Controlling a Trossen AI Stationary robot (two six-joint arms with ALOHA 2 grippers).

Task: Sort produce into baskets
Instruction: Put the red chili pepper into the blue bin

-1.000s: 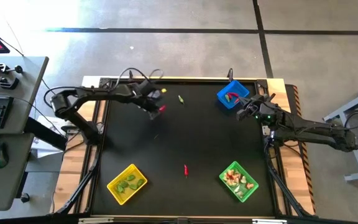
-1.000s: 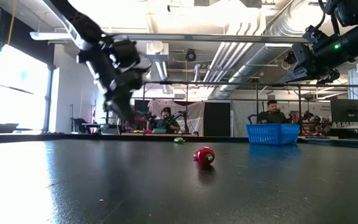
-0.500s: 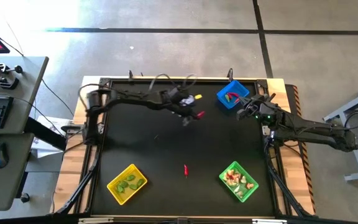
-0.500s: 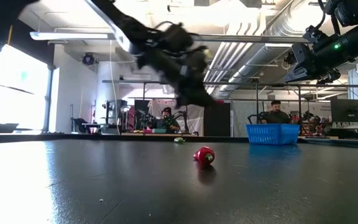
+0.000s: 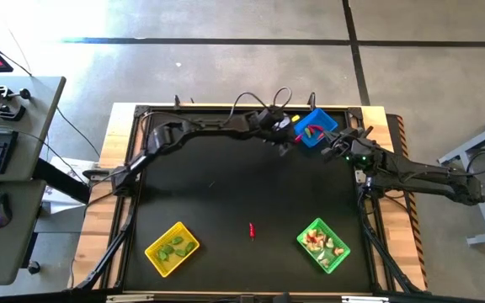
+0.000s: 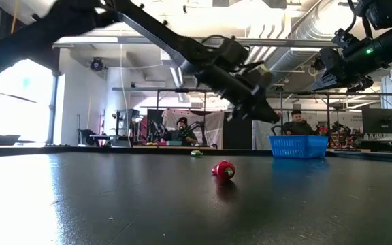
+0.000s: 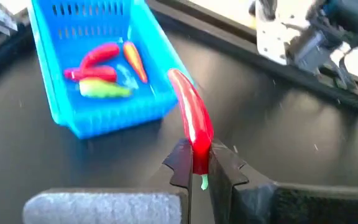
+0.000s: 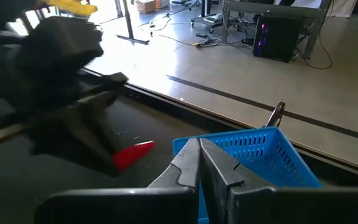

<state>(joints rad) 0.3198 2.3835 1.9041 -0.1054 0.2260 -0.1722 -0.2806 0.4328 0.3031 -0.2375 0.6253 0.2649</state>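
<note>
My left gripper (image 5: pixel 283 141) is shut on a thin red chili (image 7: pixel 193 121), held in the air just left of the blue basket (image 5: pixel 314 130) at the table's far right. The basket (image 7: pixel 98 68) holds two red chilies, an orange one and a green one. My right gripper (image 8: pixel 199 155) is shut and empty and hovers by the basket's near right side (image 5: pixel 333 153). Another red chili (image 5: pixel 252 229) lies on the table. The yellow basket (image 5: pixel 173 248) holds green pods. The green basket (image 5: pixel 322 244) holds whitish-pink bulbs. My left gripper pinches the red chili at its green-stemmed end (image 7: pixel 196 160) between its two fingers. The chili sticks out forward past the fingertips, its pointed tip (image 7: pixel 176 76) toward the blue basket. It is lifted clear of the table.
A small green pod (image 6: pixel 196 154) lies near the table's far edge. The left arm (image 5: pixel 209 128) stretches along the far edge. Bare black tabletop lies between the three baskets. People sit in the room beyond the table (image 6: pixel 298 126).
My left gripper has swept along the far side toward the table's right edge, carrying the red chili from the far left to just beside the blue basket. The chili has stayed in the hold, clear of the table.
</note>
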